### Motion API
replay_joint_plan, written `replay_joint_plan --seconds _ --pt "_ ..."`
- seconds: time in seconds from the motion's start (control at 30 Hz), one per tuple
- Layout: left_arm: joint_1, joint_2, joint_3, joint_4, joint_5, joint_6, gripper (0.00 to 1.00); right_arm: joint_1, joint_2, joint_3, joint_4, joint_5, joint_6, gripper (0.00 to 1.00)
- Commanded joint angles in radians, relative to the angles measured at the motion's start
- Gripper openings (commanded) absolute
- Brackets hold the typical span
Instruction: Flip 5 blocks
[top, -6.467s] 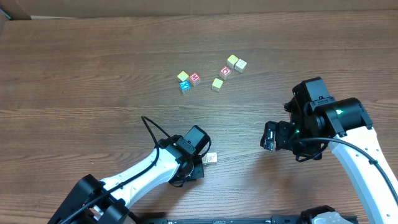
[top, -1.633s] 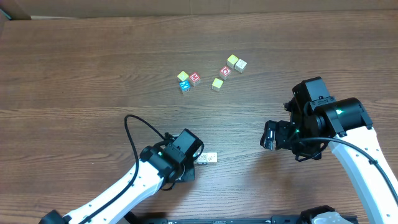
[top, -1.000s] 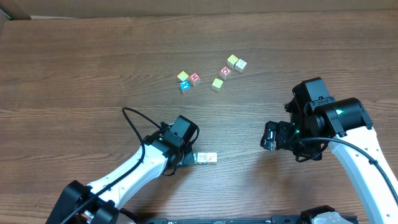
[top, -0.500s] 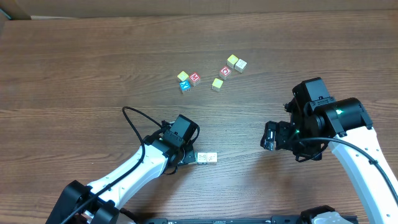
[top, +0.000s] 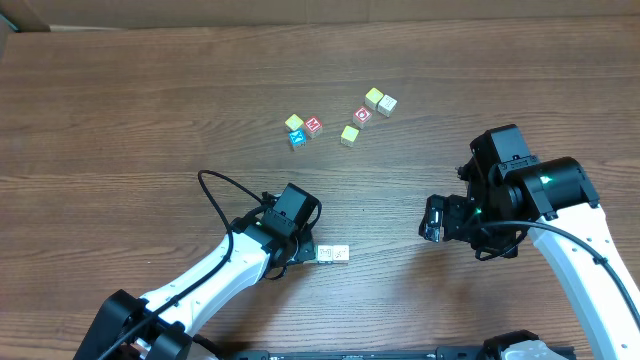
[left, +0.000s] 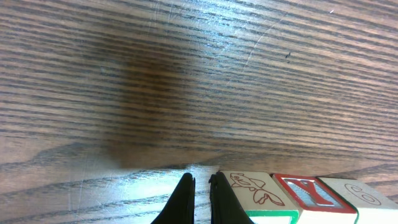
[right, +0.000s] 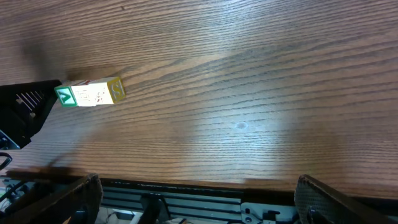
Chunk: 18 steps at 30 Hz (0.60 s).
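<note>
- The left arm (top: 230, 275) is reaching across the wooden table (top: 130, 110) from the near edge. Its jaws are pressing fully together and gripping nothing.
- In the left wrist view the dark fingertips (left: 185, 194) are sitting low over the table, just beside the end of a short row of blocks (top: 334, 254). I cannot tell whether they are touching it.
- That row is lying on the table near its front middle, three cubes side by side and touching. The nearest is showing a fish drawing (left: 252, 188), the middle one a red letter (left: 308, 191), and the far one a pale face with a curl (left: 359, 194).
- From the right wrist view the same row is showing a green V (right: 64, 95) at one end and a yellow face (right: 118, 89) at the other.
- Seven more cubes are lying well apart from the row, farther back. A yellow (top: 294, 122), a blue (top: 297, 139) and a red one (top: 314, 125) are clustering together. To their right are another yellow-green (top: 349, 134), a red (top: 363, 115), a yellow-green (top: 374, 97) and a pale cube (top: 387, 104).
- The right arm (top: 560, 200) is hanging at the right side, its jaws standing wide apart and holding nothing.
</note>
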Motion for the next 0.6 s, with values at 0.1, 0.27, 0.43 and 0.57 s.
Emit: replay_joint_plan --seconds 0.1,0.27,0.43,0.57 --pt "0.005 0.006 -0.004 0.007 0.021 0.025 0.04 0.005 -0.01 -0.001 0.0 -0.008 0.005 1.0" --pt "0.005 0.006 -0.004 0.018 0.032 0.039 0.04 0.005 -0.01 -0.001 -0.001 -0.008 0.005 1.0" --pt "0.005 0.006 -0.004 0.007 0.027 0.038 0.04 0.005 -0.01 -0.001 0.0 -0.007 0.005 1.0" --pt "0.017 0.006 -0.004 -0.026 0.022 0.034 0.04 0.005 -0.01 0.0 0.006 -0.007 0.005 1.0"
